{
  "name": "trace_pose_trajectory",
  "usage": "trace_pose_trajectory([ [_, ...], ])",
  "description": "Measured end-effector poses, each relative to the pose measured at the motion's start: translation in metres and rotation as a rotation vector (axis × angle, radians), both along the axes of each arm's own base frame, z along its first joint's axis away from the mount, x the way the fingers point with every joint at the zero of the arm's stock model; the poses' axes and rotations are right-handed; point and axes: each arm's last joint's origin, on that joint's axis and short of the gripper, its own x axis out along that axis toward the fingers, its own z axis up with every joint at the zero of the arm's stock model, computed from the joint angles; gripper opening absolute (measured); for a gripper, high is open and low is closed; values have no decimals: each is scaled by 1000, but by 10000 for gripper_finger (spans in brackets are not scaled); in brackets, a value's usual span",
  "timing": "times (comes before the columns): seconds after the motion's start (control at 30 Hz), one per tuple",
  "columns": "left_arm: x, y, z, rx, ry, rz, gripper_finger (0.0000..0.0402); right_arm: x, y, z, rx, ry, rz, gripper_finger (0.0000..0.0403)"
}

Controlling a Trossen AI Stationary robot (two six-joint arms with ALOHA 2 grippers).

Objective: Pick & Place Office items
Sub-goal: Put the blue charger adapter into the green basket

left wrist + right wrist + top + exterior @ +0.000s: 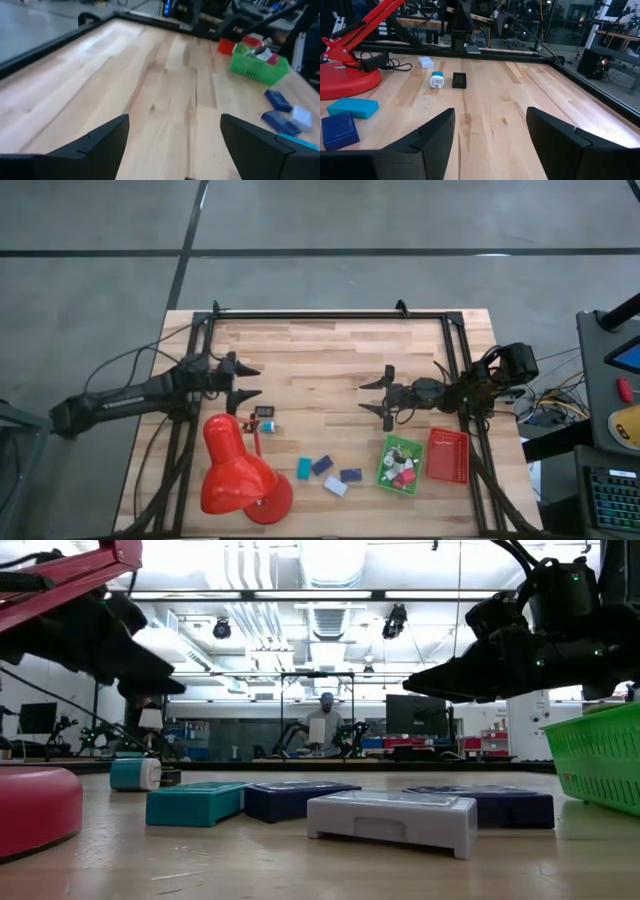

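Four small blocks lie flat on the near part of the table: a teal one (304, 469), two dark blue ones (321, 465) (350, 475) and a white one (335, 486). A small black piece (265, 412) and a teal-and-white piece (268, 426) lie by the lamp's head. More small pieces sit inside the green tray (402, 465). My left gripper (248, 382) hovers open at mid-left, just beyond the black piece, holding nothing. My right gripper (366, 397) hovers open at mid-right, pointing level toward the left, holding nothing.
A big red desk lamp (238, 475) stands at the near left, its arm rising just left of the small pieces. A red tray (448, 456) lies right of the green one. A black frame (330, 315) borders the table. Bare wood lies between the two grippers.
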Motion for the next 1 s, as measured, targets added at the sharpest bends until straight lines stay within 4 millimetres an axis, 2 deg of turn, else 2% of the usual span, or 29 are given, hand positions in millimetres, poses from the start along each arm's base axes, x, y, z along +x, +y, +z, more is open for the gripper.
trace_pose_trajectory([
  [0.23, 4, 1, -12, -38, 116, -29, 320, 0, 0, 0, 0, 0, 0, 243],
  [0.4, 8, -2, -13, -62, 135, -80, 320, 0, 0, 0, 0, 0, 0, 249],
  [0.57, 10, -5, -16, -92, 226, -92, 320, 0, 0, 0, 0, 0, 0, 251],
  [0.73, 18, -6, -7, -77, 229, -138, 320, 0, 0, 0, 0, 0, 0, 246],
  [0.87, 27, -11, 4, -38, 217, -259, 319, 0, 0, 0, 0, 0, 0, 242],
  [1.0, 34, -15, 4, -73, 241, -352, 319, 0, 0, 0, 0, 0, 0, 245],
])
